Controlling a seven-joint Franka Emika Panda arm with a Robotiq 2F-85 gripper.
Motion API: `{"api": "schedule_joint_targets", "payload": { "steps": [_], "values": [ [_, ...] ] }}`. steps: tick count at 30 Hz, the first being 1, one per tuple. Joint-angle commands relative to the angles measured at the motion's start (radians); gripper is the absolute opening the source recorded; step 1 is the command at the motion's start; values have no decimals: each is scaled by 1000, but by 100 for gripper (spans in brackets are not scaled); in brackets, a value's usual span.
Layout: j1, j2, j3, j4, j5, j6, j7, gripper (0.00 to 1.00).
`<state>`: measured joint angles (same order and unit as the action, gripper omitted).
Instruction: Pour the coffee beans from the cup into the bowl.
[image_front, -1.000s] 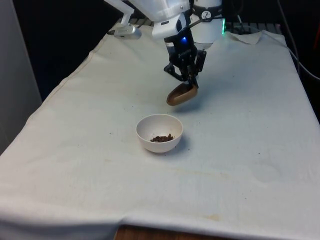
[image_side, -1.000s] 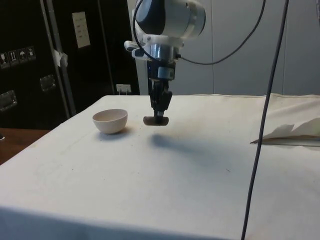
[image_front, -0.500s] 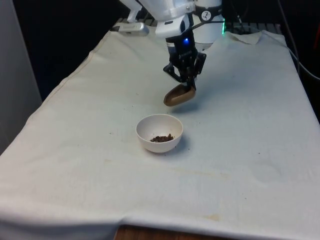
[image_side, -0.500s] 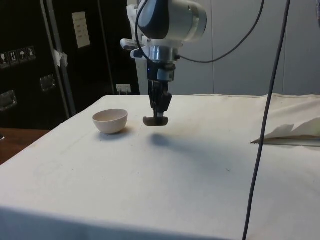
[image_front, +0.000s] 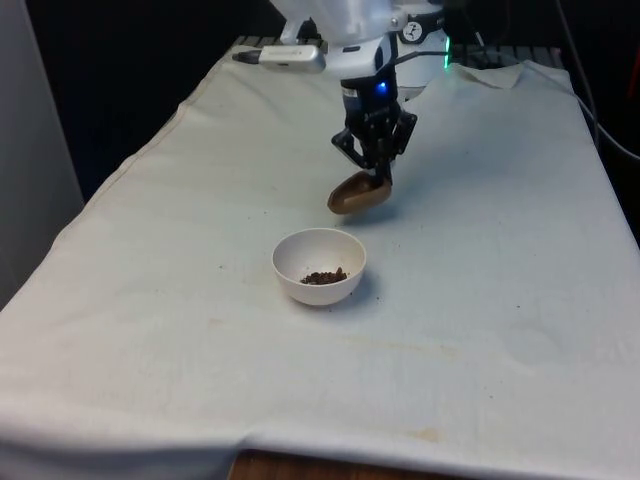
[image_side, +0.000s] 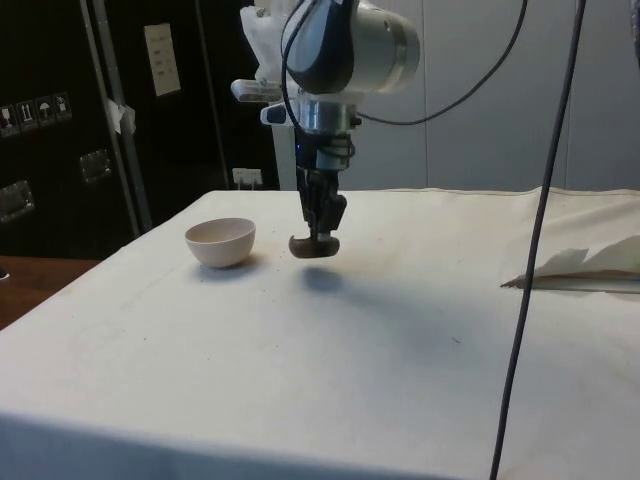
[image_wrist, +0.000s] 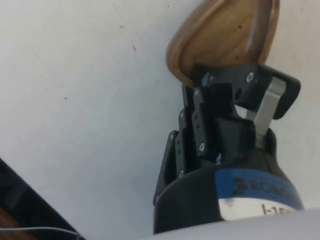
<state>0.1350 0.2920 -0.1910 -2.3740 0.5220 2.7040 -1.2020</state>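
A small brown wooden cup (image_front: 354, 193) hangs tilted on its side just above the cloth, behind the bowl, and my gripper (image_front: 377, 180) is shut on its rim. The side view has the cup (image_side: 314, 246) level with the bowl's rim and a short way to its right, under the gripper (image_side: 322, 237). In the wrist view the fingers (image_wrist: 220, 95) pinch the wall of the cup (image_wrist: 220, 37), whose inside looks bare. The white bowl (image_front: 319, 266) stands on the cloth with a small heap of coffee beans (image_front: 324, 276) in its bottom; its outside shows in the side view (image_side: 220, 242).
The table (image_front: 480, 300) is covered by a white cloth. The cloth is bunched into folds at the side view's right (image_side: 585, 268). A black cable (image_side: 535, 230) hangs down in front of the side camera. Dark cabinets (image_side: 60, 120) stand beyond the table.
The arm has turned at the wrist and kept the cup in almost the same place; the cup stays tilted in the gripper. Bowl and beans are unchanged.
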Motion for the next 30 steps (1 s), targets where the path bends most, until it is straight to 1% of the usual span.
{"api": "schedule_joint_targets", "payload": {
  "steps": [1,5,6,7,13,14,15,21,22,23,25,27,28,30],
  "values": [
    [12,9,-8,-11,-22,31,23,0],
    [13,17,5,-30,-49,67,52,0],
    [0,7,14,-21,-30,38,31,0],
    [13,17,5,-30,-49,67,52,0],
    [14,42,18,-46,-83,117,89,0],
    [0,34,33,-41,-67,98,72,0],
    [14,44,19,-46,-87,121,92,0],
    [15,41,23,-50,-111,129,116,0],
    [0,41,38,-41,-97,115,101,0],
    [14,40,26,-51,-116,130,123,0],
    [14,39,28,-51,-117,131,125,5],
    [13,38,30,-52,-118,131,126,14],
    [13,38,31,-52,-118,132,127,24],
    [13,38,32,-52,-118,132,127,34]
  ]
}}
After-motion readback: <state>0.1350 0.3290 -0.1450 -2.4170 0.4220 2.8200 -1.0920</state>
